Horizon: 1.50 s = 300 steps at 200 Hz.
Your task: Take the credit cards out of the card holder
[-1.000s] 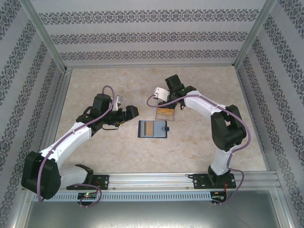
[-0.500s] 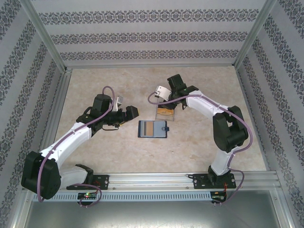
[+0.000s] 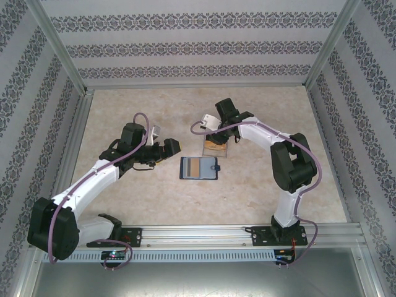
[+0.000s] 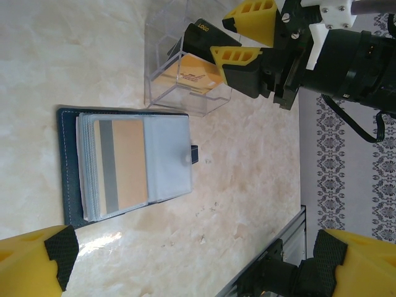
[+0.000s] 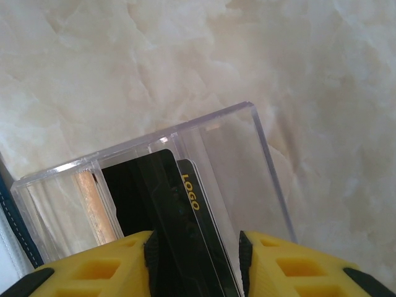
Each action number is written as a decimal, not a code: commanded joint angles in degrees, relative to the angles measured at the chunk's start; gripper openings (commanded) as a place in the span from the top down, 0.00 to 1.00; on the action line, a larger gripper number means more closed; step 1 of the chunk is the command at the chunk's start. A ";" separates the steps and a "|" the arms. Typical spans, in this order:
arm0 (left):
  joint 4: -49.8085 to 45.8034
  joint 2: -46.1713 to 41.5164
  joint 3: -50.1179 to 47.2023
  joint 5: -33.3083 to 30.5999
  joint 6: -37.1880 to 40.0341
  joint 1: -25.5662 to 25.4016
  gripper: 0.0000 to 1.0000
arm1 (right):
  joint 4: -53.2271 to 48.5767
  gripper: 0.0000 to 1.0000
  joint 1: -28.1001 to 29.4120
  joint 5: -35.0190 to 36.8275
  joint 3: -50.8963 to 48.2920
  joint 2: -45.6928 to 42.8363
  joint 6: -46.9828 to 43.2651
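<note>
The card holder (image 3: 199, 168) lies open and flat on the table, navy outside (image 4: 70, 161) with bluish-grey panels. A tan-orange credit card (image 4: 130, 162) with a grey stripe shows in its left panel. My right gripper (image 3: 218, 132) (image 4: 219, 36) (image 5: 195, 240) hangs over a clear plastic box (image 3: 216, 148) (image 5: 238, 154). A black card marked LOGO (image 5: 185, 223) (image 4: 201, 36) stands in the box between its yellow fingers, with a gap at the right pad, so the jaws are open. My left gripper (image 3: 172, 146) (image 4: 195, 266) hovers wide open left of the holder, holding nothing.
The clear box (image 4: 185, 93) just behind the holder also holds an orange card (image 4: 197, 77). An aluminium rail (image 3: 204, 235) runs along the near edge, and patterned walls (image 3: 198, 46) close in the back and sides.
The right gripper's jaws have spread apart around the black card over the box, and its elbow has swung slightly left. The left arm and the card holder have stayed still.
</note>
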 commanded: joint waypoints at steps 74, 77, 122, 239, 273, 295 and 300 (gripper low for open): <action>-0.80 -0.66 -0.63 0.05 1.40 0.68 0.01 | -0.54 0.58 0.19 1.93 1.30 1.87 0.34; -0.80 -0.70 -0.65 0.04 1.45 0.75 0.00 | -0.42 0.58 0.19 1.97 1.30 2.06 0.37; -0.98 -1.12 -0.87 -0.22 1.32 0.74 0.01 | 0.15 0.64 0.45 3.94 1.65 2.52 1.02; -0.99 -1.60 -1.34 -0.32 1.15 0.69 0.01 | 1.12 0.75 0.45 6.16 1.48 2.01 1.87; -0.89 -1.59 -1.44 -0.30 1.06 0.70 0.01 | 1.01 0.73 0.46 6.29 1.59 1.70 2.41; -0.80 -1.55 -1.43 -0.23 1.06 0.69 0.01 | 1.11 0.72 0.45 6.05 1.40 1.16 2.79; -0.80 -1.61 -1.45 -0.19 1.06 0.71 0.01 | 1.10 0.73 0.40 6.09 1.31 1.20 2.81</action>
